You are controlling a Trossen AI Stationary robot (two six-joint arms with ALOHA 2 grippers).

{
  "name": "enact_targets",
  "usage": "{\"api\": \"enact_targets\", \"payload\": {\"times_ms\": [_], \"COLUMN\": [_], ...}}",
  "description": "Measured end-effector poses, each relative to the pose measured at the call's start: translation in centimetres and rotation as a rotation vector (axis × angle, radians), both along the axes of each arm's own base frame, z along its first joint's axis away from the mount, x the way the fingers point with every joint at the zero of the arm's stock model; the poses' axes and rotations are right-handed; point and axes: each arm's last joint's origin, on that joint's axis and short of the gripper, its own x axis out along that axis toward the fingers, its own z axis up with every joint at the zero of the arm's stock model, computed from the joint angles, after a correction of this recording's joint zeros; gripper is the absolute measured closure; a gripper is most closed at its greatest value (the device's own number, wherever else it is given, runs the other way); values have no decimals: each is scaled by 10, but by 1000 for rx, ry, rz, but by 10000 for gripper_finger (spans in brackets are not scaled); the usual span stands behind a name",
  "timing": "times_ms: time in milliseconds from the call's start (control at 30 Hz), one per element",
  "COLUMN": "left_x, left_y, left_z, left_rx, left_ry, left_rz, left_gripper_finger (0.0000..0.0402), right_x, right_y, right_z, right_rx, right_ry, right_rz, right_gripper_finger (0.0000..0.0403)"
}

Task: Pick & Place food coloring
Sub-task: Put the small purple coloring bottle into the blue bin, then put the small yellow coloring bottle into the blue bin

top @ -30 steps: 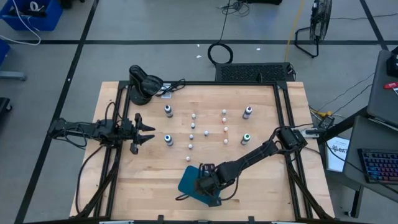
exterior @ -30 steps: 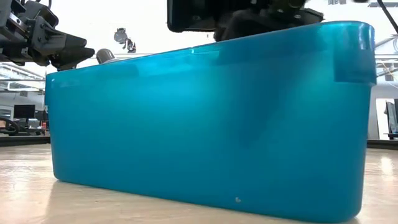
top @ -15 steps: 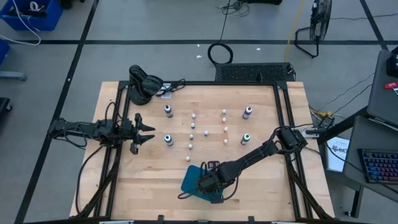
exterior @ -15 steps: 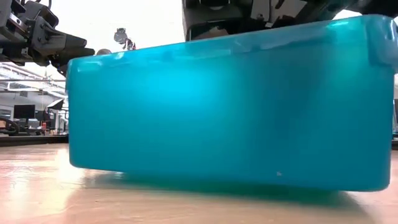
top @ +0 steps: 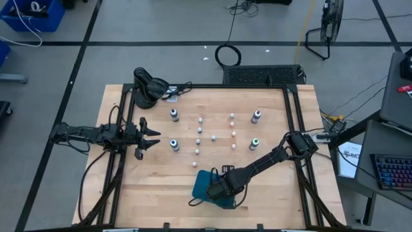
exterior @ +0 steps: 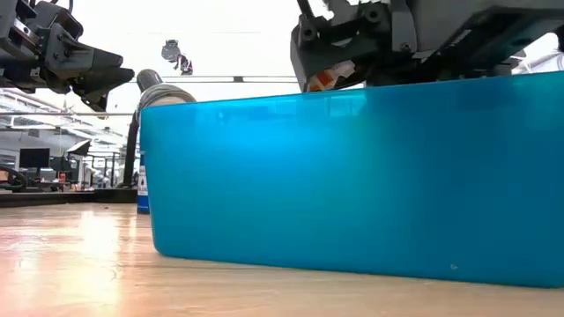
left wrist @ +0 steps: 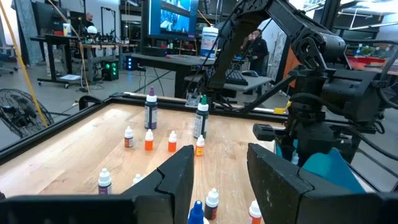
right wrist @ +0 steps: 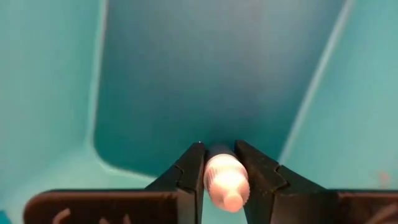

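Right tool (right wrist: 219, 163) clamping dropper bottle (right wrist: 224, 179), tip toward wrist camera

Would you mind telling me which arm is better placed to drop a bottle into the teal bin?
The right. Its pincer grips a small bottle inside the teal bin, while the left pincer waits open at the table's left edge.

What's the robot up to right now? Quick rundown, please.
Right gripper shut on a small dropper bottle, down inside the teal bin. Left gripper open, waiting at the table's left edge. Nothing blocking.
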Motion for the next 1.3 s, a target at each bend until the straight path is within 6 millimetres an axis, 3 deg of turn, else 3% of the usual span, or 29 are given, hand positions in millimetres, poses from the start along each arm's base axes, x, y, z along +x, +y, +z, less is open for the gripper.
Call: {"api": "enact_targets", "payload": {"times_ms": [533,833,1067,1300], "left_x": [0,0,0,0], "left_y": [0,0,0,0], "left_z": [0,0,0,0], "left_rx": [0,0,0,0], "left_ry": [0,0,0,1], "left_rz": [0,0,0,0], "left_gripper_finger": [249,249,249,249], "right_x": [6,8,4,-9], "right_y": [3,5,2,-6], "right_z": [1,5,41,91], "right_rx": [36,64,108,125], "right_ry": [-57,-96,-187,-314], "right_rz": [-20,-37,-69,-101], "right_gripper_finger": [290,229,221,231]}}
